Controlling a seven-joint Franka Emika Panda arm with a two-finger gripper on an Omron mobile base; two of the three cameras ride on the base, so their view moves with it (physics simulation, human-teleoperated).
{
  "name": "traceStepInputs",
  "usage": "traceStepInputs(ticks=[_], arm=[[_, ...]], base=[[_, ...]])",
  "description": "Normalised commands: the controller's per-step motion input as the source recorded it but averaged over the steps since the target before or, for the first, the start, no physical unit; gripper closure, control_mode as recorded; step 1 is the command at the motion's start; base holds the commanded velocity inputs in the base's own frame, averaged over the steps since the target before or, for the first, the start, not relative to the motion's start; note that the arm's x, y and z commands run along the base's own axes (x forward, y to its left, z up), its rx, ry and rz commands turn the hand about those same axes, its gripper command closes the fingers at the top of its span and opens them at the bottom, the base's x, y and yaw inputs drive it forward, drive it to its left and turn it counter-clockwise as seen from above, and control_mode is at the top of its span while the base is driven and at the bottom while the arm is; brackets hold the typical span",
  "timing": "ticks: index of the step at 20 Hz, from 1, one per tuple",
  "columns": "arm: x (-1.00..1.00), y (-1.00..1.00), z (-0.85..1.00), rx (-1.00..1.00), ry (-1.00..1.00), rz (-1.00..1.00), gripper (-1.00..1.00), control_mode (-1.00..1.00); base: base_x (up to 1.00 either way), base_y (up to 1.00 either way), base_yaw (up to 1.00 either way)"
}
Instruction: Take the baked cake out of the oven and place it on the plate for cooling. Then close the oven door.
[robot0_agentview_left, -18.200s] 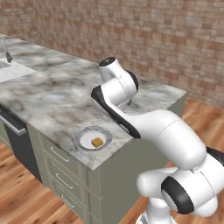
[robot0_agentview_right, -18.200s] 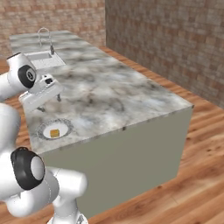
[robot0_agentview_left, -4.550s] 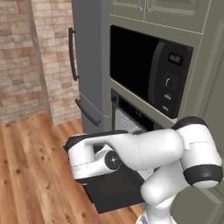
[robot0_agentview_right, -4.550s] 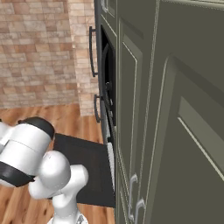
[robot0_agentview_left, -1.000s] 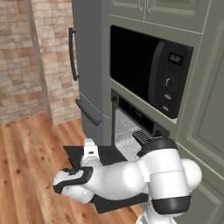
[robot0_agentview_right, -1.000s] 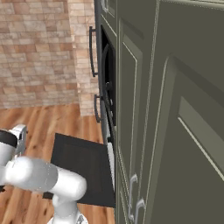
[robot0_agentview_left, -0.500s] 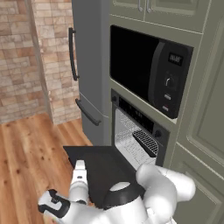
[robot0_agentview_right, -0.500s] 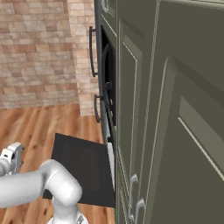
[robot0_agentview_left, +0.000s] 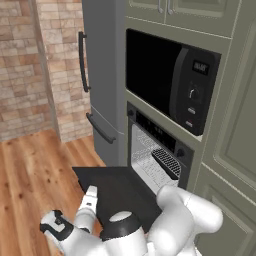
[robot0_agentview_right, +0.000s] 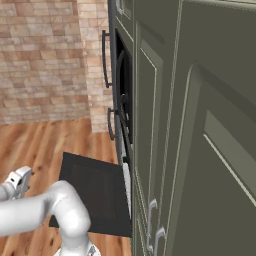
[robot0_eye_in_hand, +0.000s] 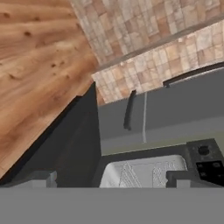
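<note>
The white and black two-finger gripper was seen low at about eight o'clock in the left base view, out over the wooden plank floor, with its jaws spread nearly to their widest and nothing held between them; in the hand view its two finger tips stood well apart at the bottom edge. At about two o'clock from the gripper, the flat black drop-down oven door with its dark window lay fully lowered and level, its free edge towards the hand. Beyond it, the black built-in oven with a pale interior and wire rack stood open; no cake could be made out on the rack. Above it sat the larger black microwave, and at ten o'clock the tall grey fridge. The door was judged a stiff, hinged panel, moderately heavy and smooth-faced, so slippery to flat pads. It was best taken at the bar handle along its free edge, or pushed up from beneath that edge, where leverage is greatest.
</note>
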Motion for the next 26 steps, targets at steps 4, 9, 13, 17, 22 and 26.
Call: traceStepInputs(ticks=[4,9,13,17,22,26], arm=[[-0.15,0.93,-0.24,-0.12,0.00,-0.53,-1.00,-1.00],[-0.11,0.92,-0.23,-0.22,-0.05,-0.50,-1.00,-1.00],[-0.04,0.90,-0.26,-0.29,-0.11,-0.50,-1.00,-1.00],[0.00,0.89,-0.43,-0.35,-0.16,-0.50,-1.00,-1.00],[0.00,0.90,-0.53,-0.37,-0.20,-0.49,-1.00,-1.00],[-0.01,0.96,-0.54,-0.33,-0.19,-0.48,-1.00,-1.00]], base=[[0.00,0.00,0.00],[0.00,0.00,0.00],[0.00,0.00,0.00],[0.00,0.00,0.00],[0.00,0.00,0.00],[0.00,0.00,0.00]])
